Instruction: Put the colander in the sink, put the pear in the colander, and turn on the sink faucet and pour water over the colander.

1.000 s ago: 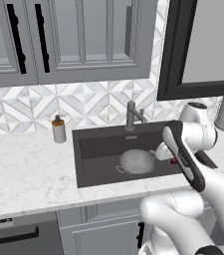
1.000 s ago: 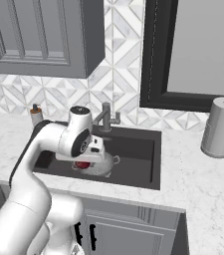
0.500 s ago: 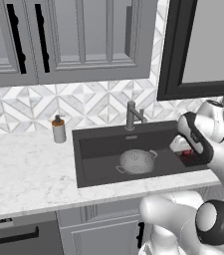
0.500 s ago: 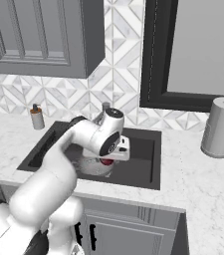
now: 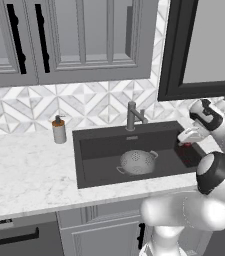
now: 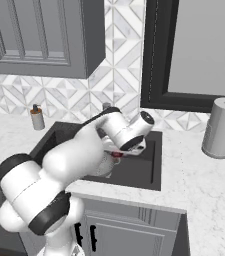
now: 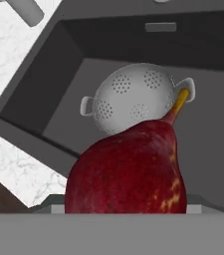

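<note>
In the left base view the perforated silvery metal colander (image 5: pixel 137 161) sat on the floor of the dark grey rectangular sink (image 5: pixel 100 145), while to its right the gripper (image 5: pixel 186 141) held the dark red pear (image 5: pixel 185 144) between widely parted fingers above the basin's right side, whose yellow stem the hand view alone revealed.
</note>
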Available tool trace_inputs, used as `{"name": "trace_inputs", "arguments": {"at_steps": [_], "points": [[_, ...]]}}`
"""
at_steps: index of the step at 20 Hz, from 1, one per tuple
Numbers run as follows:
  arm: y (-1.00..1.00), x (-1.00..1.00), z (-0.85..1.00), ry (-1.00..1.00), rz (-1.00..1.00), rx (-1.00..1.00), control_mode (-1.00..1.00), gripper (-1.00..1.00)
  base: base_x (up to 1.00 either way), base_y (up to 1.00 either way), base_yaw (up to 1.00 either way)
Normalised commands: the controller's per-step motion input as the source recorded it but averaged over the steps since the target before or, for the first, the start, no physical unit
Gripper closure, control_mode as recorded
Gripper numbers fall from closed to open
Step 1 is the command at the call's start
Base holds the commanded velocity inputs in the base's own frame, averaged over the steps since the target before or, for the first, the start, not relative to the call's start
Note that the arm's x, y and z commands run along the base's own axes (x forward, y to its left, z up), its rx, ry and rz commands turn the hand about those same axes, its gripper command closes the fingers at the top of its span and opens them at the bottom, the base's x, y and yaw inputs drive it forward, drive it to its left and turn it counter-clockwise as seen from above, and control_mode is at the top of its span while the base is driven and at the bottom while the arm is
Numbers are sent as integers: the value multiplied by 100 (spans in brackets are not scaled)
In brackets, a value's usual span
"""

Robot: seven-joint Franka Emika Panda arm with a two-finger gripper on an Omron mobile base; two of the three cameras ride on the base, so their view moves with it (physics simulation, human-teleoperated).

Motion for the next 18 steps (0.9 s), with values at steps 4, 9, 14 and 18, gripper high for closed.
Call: {"name": "trace_inputs", "arguments": {"at_steps": [4, 9, 14, 18], "points": [[5, 51, -6, -1, 7, 7, -100, 100, 0, 0, 0], [23, 41, -21, 0, 2, 0, -100, 100, 0, 0, 0], [22, 19, -29, 0, 6, 0, -100, 100, 0, 0, 0], [19, 10, -30, 0, 8, 0, -100, 100, 0, 0, 0]]}}
